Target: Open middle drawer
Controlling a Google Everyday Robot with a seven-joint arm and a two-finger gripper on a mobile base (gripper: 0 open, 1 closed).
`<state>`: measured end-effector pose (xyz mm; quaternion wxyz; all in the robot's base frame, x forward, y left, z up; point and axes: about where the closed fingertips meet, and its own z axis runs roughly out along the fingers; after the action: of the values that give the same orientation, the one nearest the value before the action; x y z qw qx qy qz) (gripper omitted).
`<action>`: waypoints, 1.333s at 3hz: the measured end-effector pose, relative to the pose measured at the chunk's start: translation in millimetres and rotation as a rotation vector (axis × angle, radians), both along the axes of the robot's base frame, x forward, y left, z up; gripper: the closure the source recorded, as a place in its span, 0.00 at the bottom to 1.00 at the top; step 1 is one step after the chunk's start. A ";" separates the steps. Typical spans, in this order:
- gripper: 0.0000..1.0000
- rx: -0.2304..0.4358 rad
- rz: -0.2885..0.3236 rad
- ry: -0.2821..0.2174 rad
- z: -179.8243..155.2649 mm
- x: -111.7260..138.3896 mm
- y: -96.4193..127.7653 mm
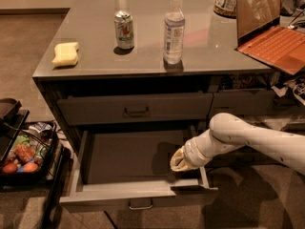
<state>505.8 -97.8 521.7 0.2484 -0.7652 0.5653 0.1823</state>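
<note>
The middle drawer [138, 194] is pulled far out below the counter, showing a plain empty grey box inside. Its front faces the camera with a small pull [141, 205] at centre. My white arm reaches in from the right. My gripper [177, 162] is inside the open drawer near its right front corner, just behind the front panel. The top drawer [136, 109] above is closed and has the same pull.
On the grey countertop [95, 66] stand a green can [124, 29], a clear water bottle [174, 30], a yellow sponge [66, 53], a jar [227, 0] and an orange laptop [271, 27]. A black basket of snacks [24, 151] stands at the left on the floor.
</note>
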 end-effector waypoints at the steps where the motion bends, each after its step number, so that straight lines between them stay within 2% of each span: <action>1: 1.00 -0.062 0.011 -0.032 -8.2 11.6 -7.3; 2: 1.00 -0.098 0.024 -0.054 -22.5 17.2 -14.8; 3: 1.00 -0.138 0.049 -0.053 -44.4 14.6 -19.1; 4: 1.00 -0.160 0.059 -0.006 -72.8 15.3 -22.3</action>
<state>521.1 -120.1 448.9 0.1827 -0.7995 0.5545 0.1413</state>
